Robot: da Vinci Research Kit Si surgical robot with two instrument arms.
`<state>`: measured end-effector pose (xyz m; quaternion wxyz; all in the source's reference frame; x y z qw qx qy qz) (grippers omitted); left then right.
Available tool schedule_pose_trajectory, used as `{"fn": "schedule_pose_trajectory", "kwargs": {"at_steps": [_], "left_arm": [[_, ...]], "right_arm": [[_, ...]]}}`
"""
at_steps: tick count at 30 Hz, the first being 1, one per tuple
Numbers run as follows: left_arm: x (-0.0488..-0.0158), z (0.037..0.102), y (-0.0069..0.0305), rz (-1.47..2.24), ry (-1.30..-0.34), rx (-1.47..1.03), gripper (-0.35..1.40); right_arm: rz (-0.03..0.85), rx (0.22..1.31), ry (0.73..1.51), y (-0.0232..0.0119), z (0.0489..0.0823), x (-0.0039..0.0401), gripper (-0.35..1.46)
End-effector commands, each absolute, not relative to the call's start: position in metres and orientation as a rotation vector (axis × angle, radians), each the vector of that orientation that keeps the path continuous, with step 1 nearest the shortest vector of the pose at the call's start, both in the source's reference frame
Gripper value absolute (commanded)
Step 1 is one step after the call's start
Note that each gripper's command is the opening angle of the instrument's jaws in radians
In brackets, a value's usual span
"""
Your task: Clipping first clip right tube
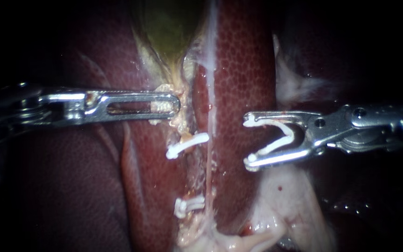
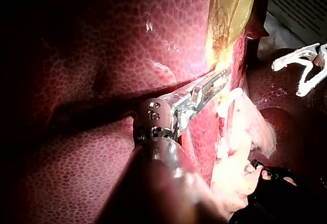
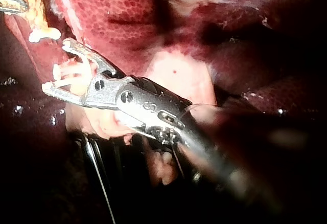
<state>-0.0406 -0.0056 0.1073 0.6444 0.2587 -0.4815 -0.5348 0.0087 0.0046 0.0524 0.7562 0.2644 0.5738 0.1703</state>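
My right instrument [image 1: 248,142] comes in from the right, its jaws standing wide apart with an open white clip [image 1: 276,135] seated between them. It hovers over the liver [image 1: 243,70], a little to the right of a thin pale tube [image 1: 209,154], without touching it. My left instrument [image 1: 169,105] has its jaws shut on pale tissue at the lower end of the green gallbladder [image 1: 171,28]. Three white clips [image 1: 187,144] [image 1: 188,204] sit on the ragged tube just left of the thin one. In the right wrist view the loaded clip [image 3: 66,73] shows inside the right instrument [image 3: 56,64].
Pale fatty tissue [image 1: 285,205] lies below my right instrument, and more lies above it [image 1: 295,86]. In the left wrist view my left instrument [image 2: 214,83] grips under the gallbladder [image 2: 230,9], with my right instrument [image 2: 301,73] off to its side.
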Motion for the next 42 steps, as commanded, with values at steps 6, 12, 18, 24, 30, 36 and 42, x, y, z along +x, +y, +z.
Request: {"fn": "schedule_pose_trajectory", "kwargs": {"at_steps": [6,12,18,24,30,36,42], "left_arm": [[-0.0388,0.1059,-0.0045,-1.219,-1.094,0.602,-0.35],[-0.0354,0.1034,-0.0029,-1.25,-1.099,0.587,-0.35],[-0.0331,0.1008,-0.0021,-1.274,-1.123,0.572,-0.35],[-0.0328,0.0996,-0.002,-1.271,-1.133,0.567,-0.35],[-0.0328,0.0996,-0.002,-1.27,-1.133,0.567,-0.35],[-0.0328,0.0996,-0.0021,-1.27,-1.133,0.567,-0.35],[-0.0328,0.0996,-0.0021,-1.27,-1.133,0.567,-0.35]], "right_arm": [[0.372,0.576,1.251,0.0046,0.0525,0.0087,0.6],[0.372,0.576,1.251,0.0046,0.0526,0.0087,0.6],[0.372,0.575,1.25,0.0047,0.0527,0.0087,0.6],[0.372,0.575,1.25,0.0046,0.0527,0.0087,0.6],[0.367,0.574,1.253,0.0042,0.0536,0.0092,0.6],[0.35,0.577,1.257,0.0025,0.0569,0.0106,0.6],[0.371,0.614,1.193,0.0007,0.062,0.012,0.6]]}}
